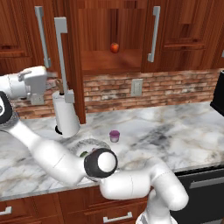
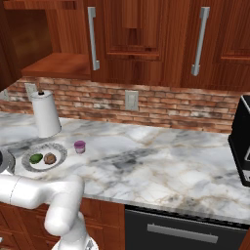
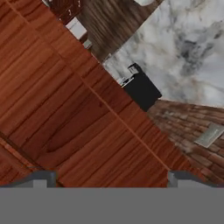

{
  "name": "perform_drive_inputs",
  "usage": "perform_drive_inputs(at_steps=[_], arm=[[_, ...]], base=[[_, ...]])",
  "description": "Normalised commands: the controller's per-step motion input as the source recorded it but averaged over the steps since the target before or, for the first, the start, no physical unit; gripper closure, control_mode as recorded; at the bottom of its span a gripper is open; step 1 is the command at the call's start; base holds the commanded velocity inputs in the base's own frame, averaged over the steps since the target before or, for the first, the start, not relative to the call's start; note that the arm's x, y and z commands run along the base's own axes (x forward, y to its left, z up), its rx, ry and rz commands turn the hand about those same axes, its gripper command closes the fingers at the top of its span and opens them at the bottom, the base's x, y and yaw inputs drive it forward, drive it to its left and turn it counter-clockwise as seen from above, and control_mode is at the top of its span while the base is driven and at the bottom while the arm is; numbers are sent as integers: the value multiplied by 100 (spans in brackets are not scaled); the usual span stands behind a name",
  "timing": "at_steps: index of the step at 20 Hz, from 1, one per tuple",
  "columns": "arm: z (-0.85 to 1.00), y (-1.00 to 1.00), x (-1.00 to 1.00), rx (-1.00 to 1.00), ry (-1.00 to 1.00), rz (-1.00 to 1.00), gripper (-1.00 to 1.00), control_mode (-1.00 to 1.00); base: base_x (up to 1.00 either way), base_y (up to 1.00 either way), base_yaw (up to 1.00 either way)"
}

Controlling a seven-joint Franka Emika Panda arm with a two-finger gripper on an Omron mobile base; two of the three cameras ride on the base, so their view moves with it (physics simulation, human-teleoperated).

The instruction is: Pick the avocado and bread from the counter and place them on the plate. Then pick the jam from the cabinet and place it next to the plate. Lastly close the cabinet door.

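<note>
With the avocado and bread on the plate and the jam just beside it, the gripper, its 2 jaws spread, faces the cabinet door to push it shut

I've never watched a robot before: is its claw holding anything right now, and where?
Nothing. The gripper is open, fingertips wide apart, facing the cabinet door; no grasp shows.
</note>
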Motion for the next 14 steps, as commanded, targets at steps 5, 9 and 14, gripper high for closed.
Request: perform_drive_inputs(at_steps=[5, 9, 14], arm=[[40, -83, 38, 14, 29, -7, -100, -100], [31, -97, 41, 17, 27, -1, -100, -100], [3, -100, 72, 17, 26, 3, -100, -100]], base=[[0, 0, 0], [0, 0, 0], [0, 0, 0]])
